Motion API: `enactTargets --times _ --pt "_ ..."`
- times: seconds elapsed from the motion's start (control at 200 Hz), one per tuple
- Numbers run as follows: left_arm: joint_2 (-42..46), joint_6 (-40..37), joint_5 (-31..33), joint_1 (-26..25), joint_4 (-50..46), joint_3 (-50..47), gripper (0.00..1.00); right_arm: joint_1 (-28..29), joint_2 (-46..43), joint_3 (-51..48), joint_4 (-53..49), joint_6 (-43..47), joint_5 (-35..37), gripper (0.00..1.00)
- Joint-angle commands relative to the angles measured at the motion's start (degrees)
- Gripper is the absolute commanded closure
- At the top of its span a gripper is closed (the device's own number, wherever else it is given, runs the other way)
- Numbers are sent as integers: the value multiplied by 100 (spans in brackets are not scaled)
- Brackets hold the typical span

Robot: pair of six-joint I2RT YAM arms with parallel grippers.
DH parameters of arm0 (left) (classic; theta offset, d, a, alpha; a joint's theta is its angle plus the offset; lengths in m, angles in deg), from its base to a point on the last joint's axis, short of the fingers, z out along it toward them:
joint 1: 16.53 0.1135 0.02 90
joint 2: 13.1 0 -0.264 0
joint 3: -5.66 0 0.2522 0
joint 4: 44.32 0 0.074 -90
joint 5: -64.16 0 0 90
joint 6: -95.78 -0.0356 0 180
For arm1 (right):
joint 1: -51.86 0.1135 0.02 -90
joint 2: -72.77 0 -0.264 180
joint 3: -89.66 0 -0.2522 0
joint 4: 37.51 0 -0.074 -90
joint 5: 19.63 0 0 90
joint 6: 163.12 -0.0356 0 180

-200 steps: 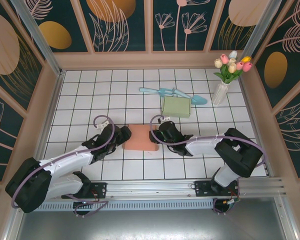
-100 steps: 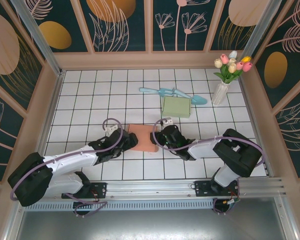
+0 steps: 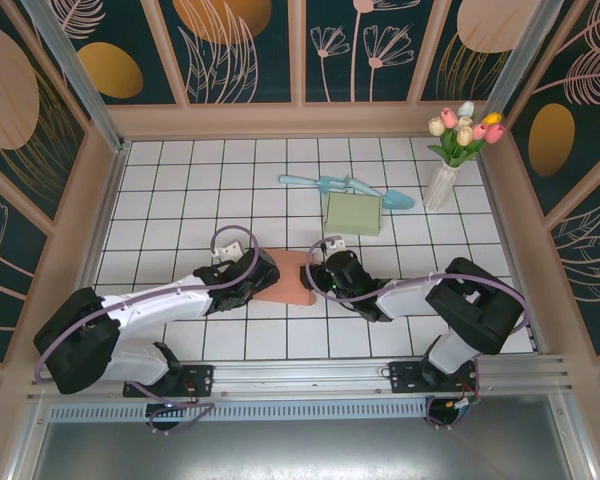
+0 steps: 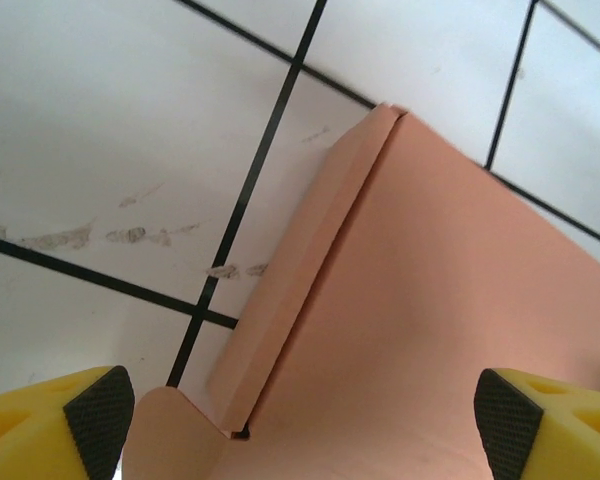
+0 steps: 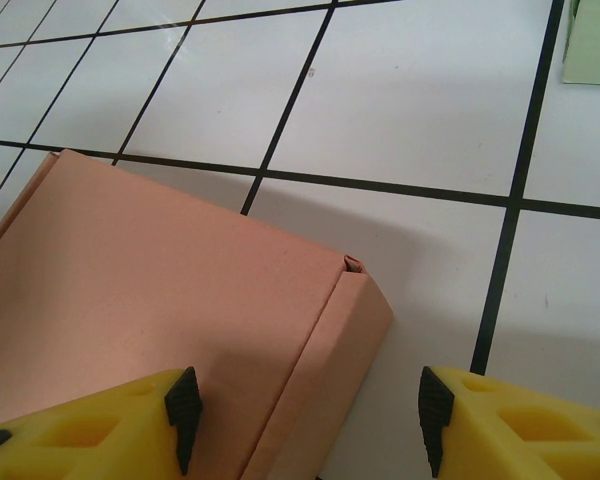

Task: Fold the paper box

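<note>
1. Flanking the paper box (image 3: pixel 292 272) from either end, the two arms look set for a press-and-tuck job. The box lies flat on the white tiled table (image 3: pixel 180 180), near the front edge, right between them.
2. The left gripper (image 3: pixel 261 273) sits low at the box's left end. On its wrist camera the jaws stand wide, with one yellow fingertip (image 4: pixel 92 420) over bare tile and the other over the pink card. The narrow side flap (image 4: pixel 300 290) falls between them, and nothing is pinched yet.
3. That straddle makes sense, as a judgement. The flap runs along a crease, and a wide mouth leaves room to come down around it before pressing it home.
4. The right gripper (image 3: pixel 318 282) mirrors it at the other end. Its jaws are parted to a middling gap, with the box's corner and folded side wall (image 5: pixel 325 370) between them. Neither pad visibly touches the card.
5. The likely purpose is to steady that end so the box doesn't skate across the slick tile while the left side is worked.
6. Close behind the right gripper sits a green box (image 3: pixel 353 213), with a blue trowel (image 3: pixel 345 187) and a vase of tulips (image 3: pixel 440 185) farther back, out of both arms' way.
</note>
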Motion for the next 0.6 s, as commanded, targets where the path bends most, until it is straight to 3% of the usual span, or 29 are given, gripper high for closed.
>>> enactTargets --times 0.0,0.365,0.596 --pt "-158 339 -234 -5 -212 182 11 55 15 -136 -148 10 -108 38" --pt "-619 853 -937 -8 -377 377 14 55 31 -145 -125 -22 -32 38" --pt "-727 952 -962 -12 -244 375 16 55 -16 -180 -97 -49 -58 38"
